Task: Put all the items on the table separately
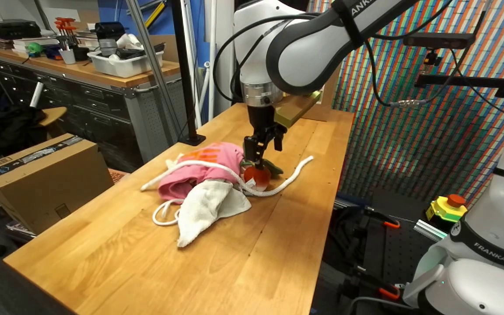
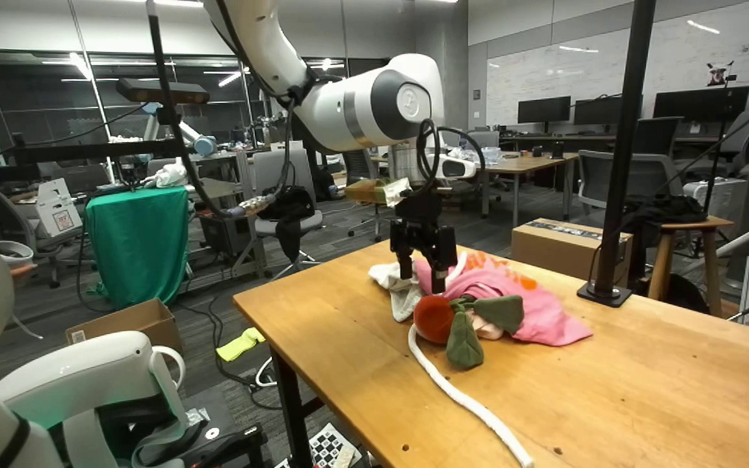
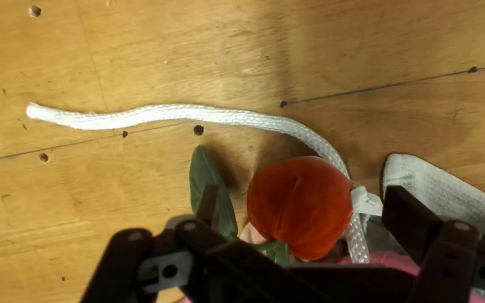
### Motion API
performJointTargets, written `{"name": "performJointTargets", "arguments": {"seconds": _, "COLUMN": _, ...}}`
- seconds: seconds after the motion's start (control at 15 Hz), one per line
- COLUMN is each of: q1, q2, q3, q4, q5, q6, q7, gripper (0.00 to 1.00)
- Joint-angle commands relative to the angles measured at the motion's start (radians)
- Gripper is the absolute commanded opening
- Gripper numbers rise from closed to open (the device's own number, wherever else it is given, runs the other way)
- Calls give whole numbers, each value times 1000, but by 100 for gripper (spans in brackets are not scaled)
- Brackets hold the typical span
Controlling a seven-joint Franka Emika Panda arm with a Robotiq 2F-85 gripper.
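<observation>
A small red-orange plush ball (image 3: 299, 206) with green leaves (image 2: 464, 341) lies on the wooden table (image 1: 252, 271). My gripper (image 3: 303, 202) is open above it. In the wrist view its fingers stand wide on either side, with gaps between them and the ball; a white tag (image 3: 365, 201) reaches toward the right finger. Whether a fingertip touches the ball, I cannot tell. Against the ball lies a pink cloth (image 1: 230, 154) with orange print. The white cloth (image 1: 204, 210) partly overlaps the pink one. A white rope (image 1: 298, 170) crosses the pink cloth and curves past the ball.
Rising from the table's edge near the pink cloth is a black post on a flat base (image 2: 604, 294). A large cardboard box (image 1: 46, 179) stands beside the table, lower than its top. A yellowish block (image 1: 295, 109) sits beside my wrist.
</observation>
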Motion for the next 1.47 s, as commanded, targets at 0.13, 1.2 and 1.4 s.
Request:
{"name": "performJointTargets", "arguments": {"seconds": 0.13, "q1": 17, "q2": 75, "q3": -35, "q4": 26, "q5": 13, "q6": 71, "q7": -25, "gripper": 100}}
{"name": "performJointTargets", "arguments": {"seconds": 1.2, "q1": 41, "q2": 191, "q3": -116, "q4": 41, "q5": -29, "q6": 186, "q7": 7, "gripper": 62}}
{"name": "performJointTargets", "arguments": {"seconds": 1.4, "q1": 42, "q2": 184, "q3": -127, "q4": 39, "q5": -42, "q6": 166, "q7": 7, "gripper": 38}}
